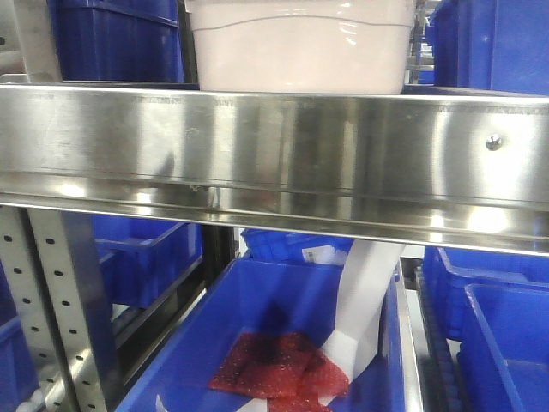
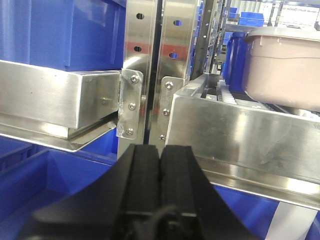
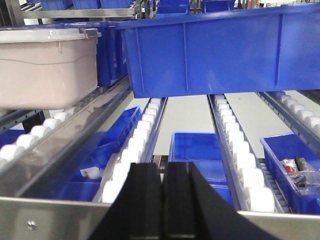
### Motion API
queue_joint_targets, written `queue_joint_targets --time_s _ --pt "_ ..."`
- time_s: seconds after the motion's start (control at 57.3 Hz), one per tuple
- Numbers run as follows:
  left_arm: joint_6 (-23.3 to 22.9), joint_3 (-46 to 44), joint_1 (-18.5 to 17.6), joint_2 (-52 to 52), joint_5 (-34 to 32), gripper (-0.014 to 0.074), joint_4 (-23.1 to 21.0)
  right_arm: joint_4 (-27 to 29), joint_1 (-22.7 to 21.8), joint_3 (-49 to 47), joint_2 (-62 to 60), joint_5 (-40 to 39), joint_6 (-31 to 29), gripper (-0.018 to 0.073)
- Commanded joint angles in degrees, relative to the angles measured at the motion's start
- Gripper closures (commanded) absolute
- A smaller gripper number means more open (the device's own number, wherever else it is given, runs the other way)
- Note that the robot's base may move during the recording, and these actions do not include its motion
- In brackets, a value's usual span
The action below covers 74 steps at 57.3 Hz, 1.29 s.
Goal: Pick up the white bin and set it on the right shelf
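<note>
The white bin (image 1: 300, 51) stands on the right shelf, just behind its wide steel front rail (image 1: 274, 154). In the left wrist view the white bin (image 2: 285, 65) is up on the right, resting above the shelf rail (image 2: 240, 125). My left gripper (image 2: 160, 150) is shut with nothing in it, low in front of the upright posts. Seen from the right wrist, the white bin (image 3: 45, 70) sits on the rollers at the left. My right gripper (image 3: 164, 167) is shut and empty at the shelf's front rail (image 3: 50, 217), apart from the bin.
A large blue bin (image 3: 215, 50) sits on the roller tracks (image 3: 240, 160) right of the white bin. Under the shelf is a blue bin (image 1: 257, 309) holding red bubble wrap (image 1: 274, 365) and a white sheet (image 1: 364, 300). Perforated posts (image 2: 140, 55) separate the left shelf (image 2: 50, 95).
</note>
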Motion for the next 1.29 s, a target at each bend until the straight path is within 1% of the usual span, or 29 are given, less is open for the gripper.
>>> queue_joint_targets --time_s 0.0,0.105,0.175,0.297,0.471,0.611,0.663,0.873,1.047,1.274 --pt "-0.15 0.54 -0.26 -0.87 -5.42 0.0713 -0.32 0.42 0.16 0.27 0.60 -7.38 -1.79 0.0482" --pt "-0.15 0.54 -0.26 -0.87 -5.42 0.0714 -0.32 6.61 0.16 2.39 0.60 -8.94 -9.67 0.0482" --pt "-0.15 0.54 -0.26 -0.87 -5.42 0.0713 -0.32 8.65 0.16 3.58 0.51 -9.81 -12.50 0.0482" --pt "-0.15 0.54 -0.26 -0.87 -5.42 0.0714 -0.32 8.60 0.04 6.14 -1.57 -12.12 -12.70 0.0482" --pt "-0.15 0.54 -0.26 -0.87 -5.42 0.0713 -0.32 8.40 -0.08 12.46 -8.02 -15.00 -12.70 0.0482" --pt "-0.15 0.54 -0.26 -0.66 -5.42 0.0713 -0.32 8.40 -0.08 17.30 -7.78 -19.21 -12.65 0.0482" --pt "-0.15 0.54 -0.26 -0.66 -5.42 0.0713 -0.32 8.40 -0.08 17.09 -7.78 -18.19 -12.65 0.0482" --pt "-0.15 0.54 -0.26 -0.66 -5.42 0.0713 -0.32 8.40 -0.08 17.09 -7.78 -18.19 -12.65 0.0482" --pt "-0.15 0.54 -0.26 -0.66 -5.42 0.0713 -0.32 8.40 -0.08 17.09 -7.78 -20.00 -11.01 0.0482" --pt "-0.15 0.54 -0.26 -0.66 -5.42 0.0714 -0.32 8.40 -0.08 17.09 -7.78 -20.17 -10.89 0.0482"
